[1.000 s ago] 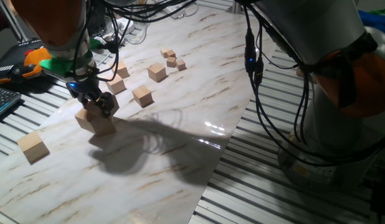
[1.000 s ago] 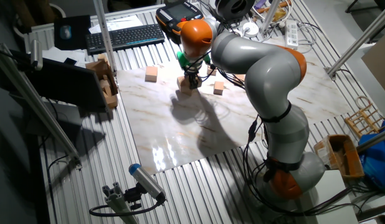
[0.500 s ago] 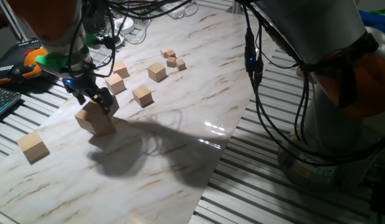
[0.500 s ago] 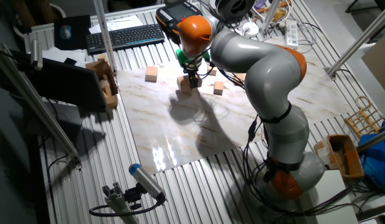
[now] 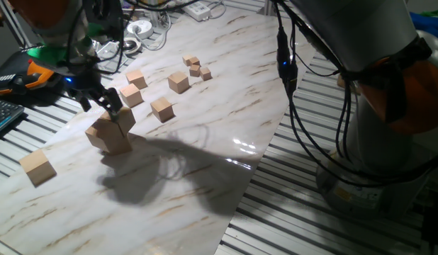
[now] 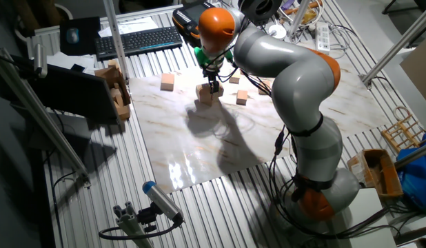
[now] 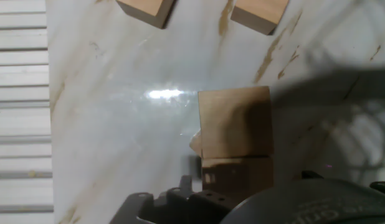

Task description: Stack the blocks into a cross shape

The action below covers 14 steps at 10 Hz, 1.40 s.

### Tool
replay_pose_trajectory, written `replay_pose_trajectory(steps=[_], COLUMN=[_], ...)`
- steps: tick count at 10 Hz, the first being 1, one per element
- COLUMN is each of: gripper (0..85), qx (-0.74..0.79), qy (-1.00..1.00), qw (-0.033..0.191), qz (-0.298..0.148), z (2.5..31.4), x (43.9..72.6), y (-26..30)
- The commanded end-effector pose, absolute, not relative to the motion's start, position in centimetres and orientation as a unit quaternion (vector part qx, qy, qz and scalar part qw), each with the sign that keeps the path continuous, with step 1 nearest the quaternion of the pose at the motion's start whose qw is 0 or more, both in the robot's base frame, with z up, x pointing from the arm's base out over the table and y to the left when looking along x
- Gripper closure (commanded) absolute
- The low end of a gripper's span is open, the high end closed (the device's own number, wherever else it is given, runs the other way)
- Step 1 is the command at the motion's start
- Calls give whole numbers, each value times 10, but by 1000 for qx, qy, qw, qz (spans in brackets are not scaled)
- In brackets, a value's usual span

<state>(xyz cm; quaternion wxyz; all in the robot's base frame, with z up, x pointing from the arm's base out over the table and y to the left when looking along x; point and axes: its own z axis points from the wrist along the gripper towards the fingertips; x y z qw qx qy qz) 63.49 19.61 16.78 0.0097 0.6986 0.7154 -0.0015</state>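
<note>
While your pincer (image 5: 97,99) is hanging spread and empty above the stacked blocks (image 5: 111,132), you are needing the lone block (image 5: 38,167) next

Tool (image 5: 98,103) hangs low off the bent arm — fingers apart, empty.

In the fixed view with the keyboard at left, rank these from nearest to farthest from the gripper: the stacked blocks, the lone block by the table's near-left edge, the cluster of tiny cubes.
From the gripper:
1. Stacked blocks, directly below it.
2. Lone block, out toward the near-left edge.
3. Tiny cubes, far side of the table, to the right.
</note>
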Motion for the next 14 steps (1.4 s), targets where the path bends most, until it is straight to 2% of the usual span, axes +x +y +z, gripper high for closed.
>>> replay_pose_trajectory(steps=[1,2,8,11,13,14], gripper=[510,850,850,850,850,850], qx=[693,684,561,546,540,529], qy=[721,730,827,837,841,848], qw=[8,5,-22,-9,-18,-15], qz=[1,3,27,18,30,28], z=[174,181,213,227,228,227], x=[634,631,611,603,601,602], y=[200,205,222,241,245,245])
